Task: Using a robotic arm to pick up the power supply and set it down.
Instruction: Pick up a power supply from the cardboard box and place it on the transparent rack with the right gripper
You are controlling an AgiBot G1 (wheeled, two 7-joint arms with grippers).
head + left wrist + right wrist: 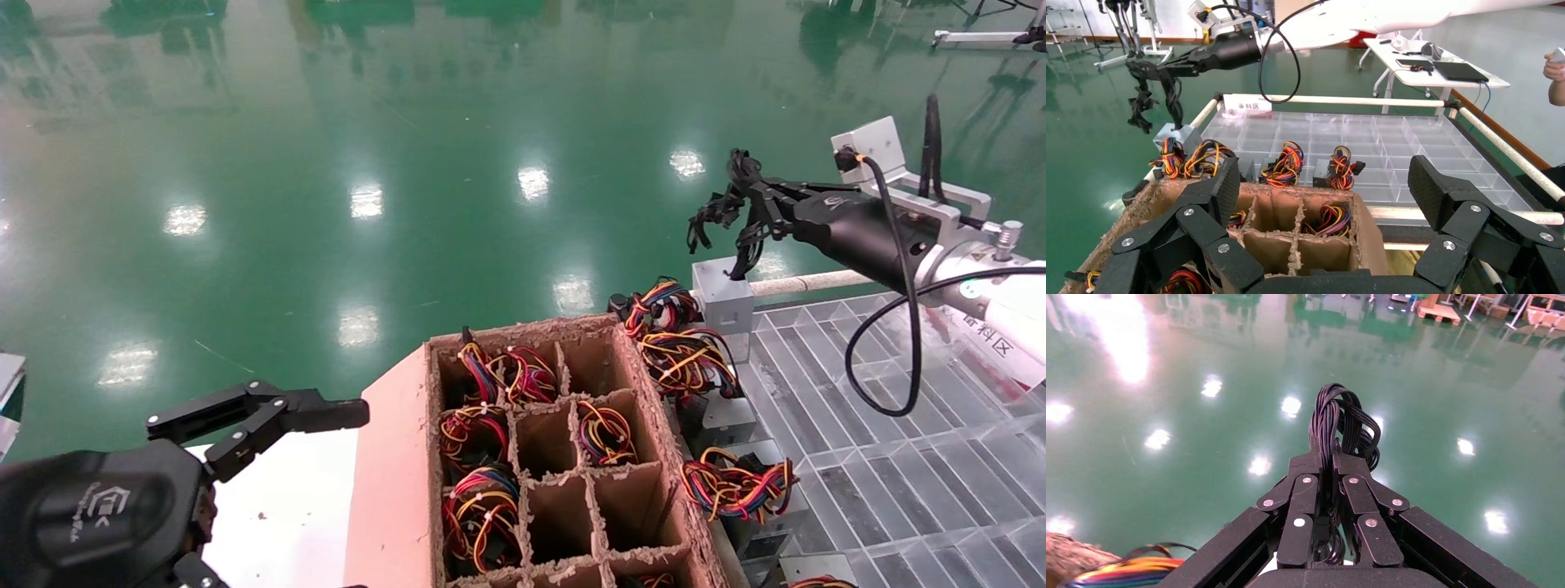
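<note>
The white-shelled robotic arm w/ black wrist ends in its right gripper (748,214), fingers pinched together on the all-black cable bundle (1338,425) of the small plain grey metal power supply (723,304). The block hangs or just touches down directly below the gripper, at the far corner of the clear plastic grid tray (899,474), just beyond the brown cardboard divider box (564,425); can't tell if its base bears on the tray edge. Cables run roughly vertical from block up to fingers, so the set-down looks like a straight drop, then release. Right arm is clearly nearer; the all-black left gripper (270,420) sits well apart on the box's other side, near corner, jaws spread, idle. Counts: one black-cabled supply; about four units w/ red/yellow/blue wire bundles (735,486) along the tray edge next to the box, approx. five more bundles in box cells, several cells empty.
</note>
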